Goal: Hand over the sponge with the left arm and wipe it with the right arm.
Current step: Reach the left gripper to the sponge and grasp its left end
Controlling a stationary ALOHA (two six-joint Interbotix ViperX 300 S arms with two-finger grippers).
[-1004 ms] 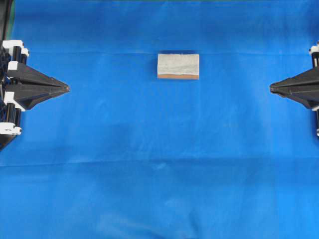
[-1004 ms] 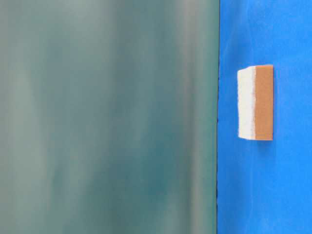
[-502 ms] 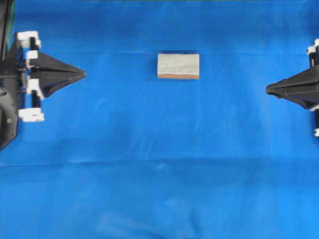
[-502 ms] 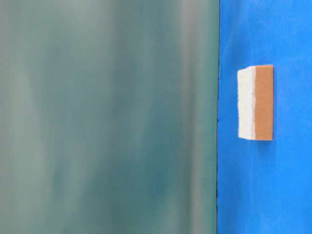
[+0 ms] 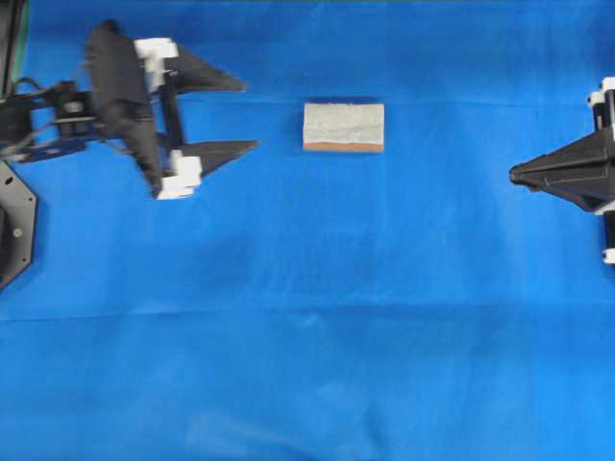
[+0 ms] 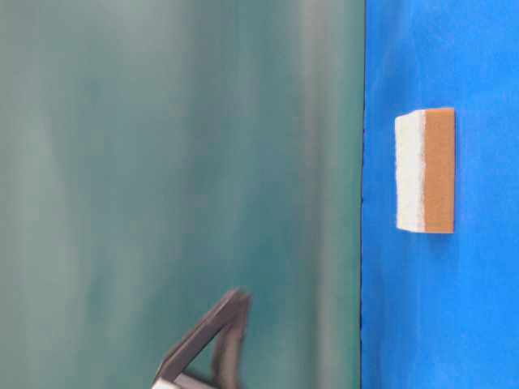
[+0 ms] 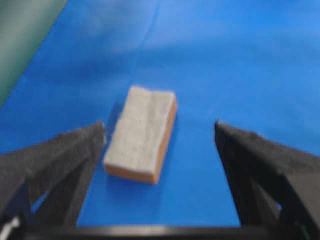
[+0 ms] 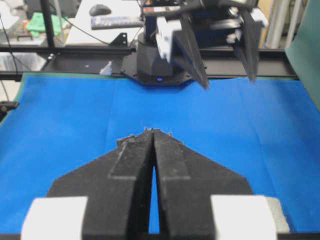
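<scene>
Overhead view: the sponge (image 5: 344,127) lies flat on the blue cloth (image 5: 307,317). The left gripper (image 5: 235,115) is near the sponge's left side, not touching, jaws spread wide. The right gripper (image 5: 512,174) is well apart on the sponge's right, jaws pressed together, holding nothing.

Table-level view: the sponge (image 6: 425,170) rests on the cloth, untouched.

Left wrist view: the sponge (image 7: 142,133) lies just ahead of the fingers (image 7: 60,155).

Right wrist view: fingertips meet (image 8: 152,133).
</scene>
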